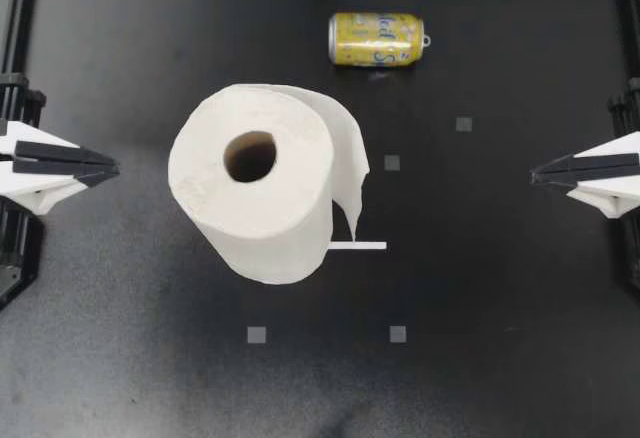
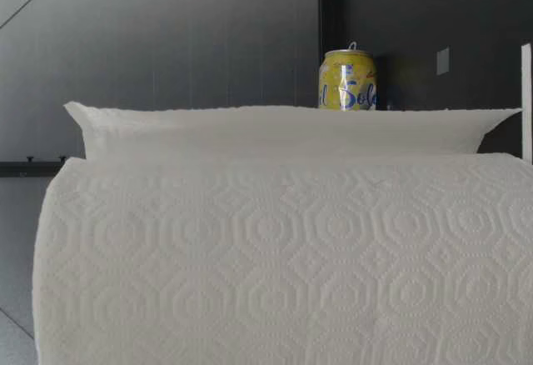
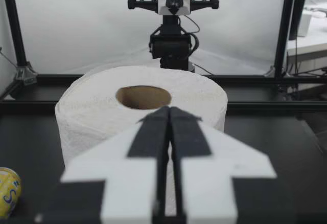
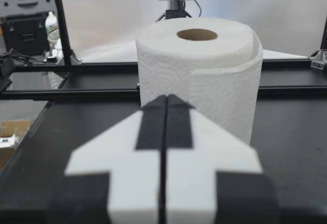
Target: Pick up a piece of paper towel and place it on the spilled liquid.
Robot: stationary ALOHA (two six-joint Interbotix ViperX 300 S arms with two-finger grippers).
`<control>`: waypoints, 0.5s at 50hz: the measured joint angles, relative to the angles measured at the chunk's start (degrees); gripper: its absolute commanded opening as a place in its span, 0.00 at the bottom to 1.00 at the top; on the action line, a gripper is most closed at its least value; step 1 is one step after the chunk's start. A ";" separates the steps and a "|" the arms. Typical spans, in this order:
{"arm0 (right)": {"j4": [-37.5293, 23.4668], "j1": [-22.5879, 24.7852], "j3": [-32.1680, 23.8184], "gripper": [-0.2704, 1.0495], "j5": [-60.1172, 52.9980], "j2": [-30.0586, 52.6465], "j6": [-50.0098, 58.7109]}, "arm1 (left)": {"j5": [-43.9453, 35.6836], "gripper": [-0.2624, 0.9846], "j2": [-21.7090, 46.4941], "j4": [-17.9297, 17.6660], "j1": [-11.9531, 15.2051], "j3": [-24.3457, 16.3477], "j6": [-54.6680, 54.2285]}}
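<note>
On the dark table (image 1: 520, 338), near its middle, the paper towel roll (image 1: 262, 190) stands on end, its cardboard core facing up. A loose sheet (image 1: 348, 158) peels off the side of the roll that faces the robot's right arm and hangs down with a torn corner. The left gripper (image 1: 112, 168) and the right gripper (image 1: 536, 171) sit well apart from the roll, one on each side, both pointed at it with jaws clenched on nothing. The task looks to be at its start, with no sheet picked yet. The next move likely calls for the right arm to spread its fingers, reach to the hanging sheet and pinch its free edge, while the other arm may need to steady the roll for the tear. Beyond the roll a yellow can (image 1: 377, 39) lies on its side. No spill is clear to see. A thin white strip (image 1: 357, 246) lies just beside the roll's foot under the sheet, and small grey squares (image 1: 392, 162) dot the table; nothing blocks either approach.
</note>
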 measured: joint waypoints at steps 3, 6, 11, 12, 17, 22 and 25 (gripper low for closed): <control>0.00 0.00 -0.26 0.25 0.00 0.44 0.18 | 0.00 0.25 0.88 0.00 0.00 -2.37 0.53; 0.00 0.00 -1.41 0.25 0.00 1.58 0.53 | 0.26 0.25 1.93 0.00 0.00 -5.10 1.23; 0.00 0.00 -4.13 0.25 1.49 3.96 0.35 | 0.97 0.25 3.96 0.00 0.00 -6.94 1.67; 0.00 -0.09 -4.66 0.25 2.02 4.39 0.18 | 1.05 0.25 4.31 0.00 0.09 -7.21 1.67; 0.00 0.00 -8.96 0.25 9.05 7.29 0.09 | 1.32 0.25 6.94 -0.09 0.00 -8.53 1.32; -0.79 0.00 -14.33 0.25 19.60 10.02 0.09 | 1.85 0.25 9.93 0.00 0.00 -9.58 1.41; -2.20 0.00 -18.54 0.25 27.25 12.30 0.09 | 2.81 0.25 12.13 -0.09 0.00 -10.46 1.41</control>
